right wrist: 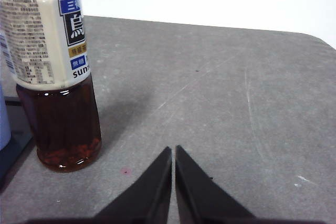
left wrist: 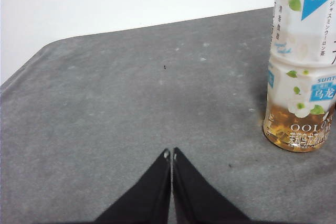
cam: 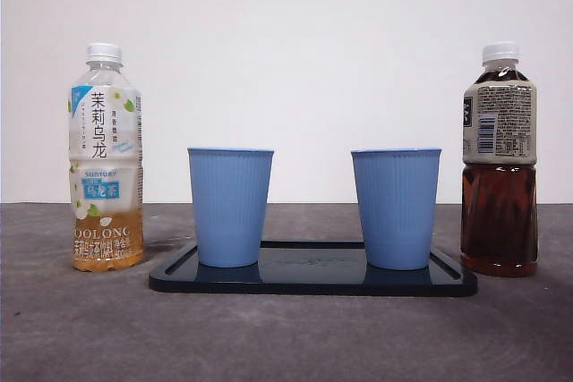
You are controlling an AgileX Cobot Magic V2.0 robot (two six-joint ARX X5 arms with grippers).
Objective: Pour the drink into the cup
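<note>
Standing upright, caps up, oolong bottle (cam: 106,158), dark tea bottle (cam: 500,160), left gripper (left wrist: 170,154), right gripper (right wrist: 173,150) pressed together

Bottles: two, a pale oolong bottle (cam: 106,157) and a dark tea bottle (cam: 500,160)
Cups: two, a left blue cup (cam: 230,207) and a right blue cup (cam: 397,207)
Trays: one black tray (cam: 313,282)
Wall sockets: two

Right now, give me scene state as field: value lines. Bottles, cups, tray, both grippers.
light tea bottle: upright, capped, on table beside tray, about a quarter full
dark tea bottle: upright, capped, on table at tray's other end
cups: two blue, first, second, upright on tray
tray: dark, flat on table
left gripper: shut, holding nothing, near light tea bottle
right gripper: shut, holding nothing, near dark tea bottle
</note>
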